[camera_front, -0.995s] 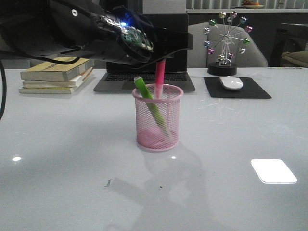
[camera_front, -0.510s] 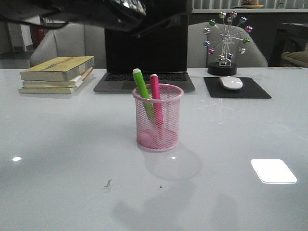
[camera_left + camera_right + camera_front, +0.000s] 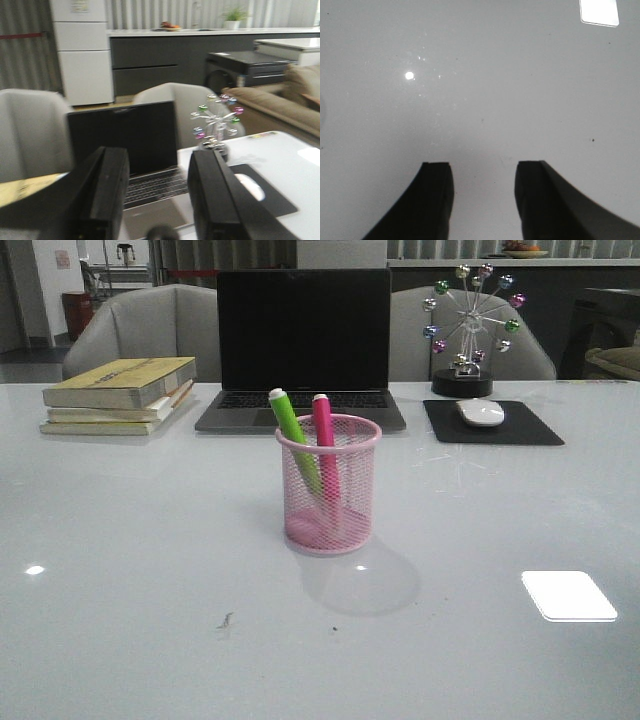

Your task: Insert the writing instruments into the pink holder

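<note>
The pink wire-mesh holder point(image 3: 328, 502) stands upright mid-table in the front view. Inside it lean the lime green marker point(image 3: 292, 432) and the hot pink marker point(image 3: 324, 440), their tops sticking out over the rim, side by side. No arm shows in the front view. My left gripper point(image 3: 159, 161) is open and empty, raised and facing the laptop; the holder is out of its view. My right gripper point(image 3: 483, 169) is open too, with only bare white table between its fingers.
A laptop point(image 3: 302, 350) sits behind the holder. A stack of books point(image 3: 118, 395) lies at the back left. A white mouse point(image 3: 481, 412) rests on a black pad, with a ball-spoke ornament point(image 3: 468, 325) behind. Grey chairs stand beyond the table.
The left arm let go of the pink marker, which dropped into the holder beside the green one. The arm then rose and left the front view.
</note>
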`<action>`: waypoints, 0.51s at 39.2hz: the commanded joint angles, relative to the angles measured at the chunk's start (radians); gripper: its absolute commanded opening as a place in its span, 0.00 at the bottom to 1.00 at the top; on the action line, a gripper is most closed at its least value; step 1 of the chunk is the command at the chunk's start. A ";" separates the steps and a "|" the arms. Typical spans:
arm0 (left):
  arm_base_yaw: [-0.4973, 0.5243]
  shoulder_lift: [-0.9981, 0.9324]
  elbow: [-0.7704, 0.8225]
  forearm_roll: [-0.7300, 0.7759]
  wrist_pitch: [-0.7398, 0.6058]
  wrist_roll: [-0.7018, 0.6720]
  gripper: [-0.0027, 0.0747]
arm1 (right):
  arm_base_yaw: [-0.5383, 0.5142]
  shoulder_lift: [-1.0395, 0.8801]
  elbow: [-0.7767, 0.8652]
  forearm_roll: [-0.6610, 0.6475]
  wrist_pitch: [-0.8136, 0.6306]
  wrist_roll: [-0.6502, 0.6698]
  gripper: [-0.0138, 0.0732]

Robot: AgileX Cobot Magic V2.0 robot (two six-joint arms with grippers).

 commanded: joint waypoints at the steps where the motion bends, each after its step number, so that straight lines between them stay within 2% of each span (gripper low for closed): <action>1: 0.065 -0.111 -0.028 0.001 0.052 -0.001 0.49 | -0.009 -0.013 -0.029 -0.008 -0.071 -0.006 0.63; 4: 0.121 -0.174 -0.016 0.001 0.098 -0.001 0.49 | -0.009 -0.013 -0.029 -0.008 -0.071 -0.006 0.63; 9: 0.204 -0.292 0.049 -0.038 0.100 -0.001 0.49 | -0.009 -0.013 -0.029 -0.008 -0.068 -0.006 0.63; 14: 0.291 -0.446 0.202 -0.059 0.139 -0.001 0.49 | -0.009 -0.013 -0.029 -0.008 -0.068 -0.006 0.63; 20: 0.334 -0.616 0.377 -0.059 0.220 -0.001 0.49 | -0.009 -0.013 -0.029 -0.008 -0.067 -0.006 0.63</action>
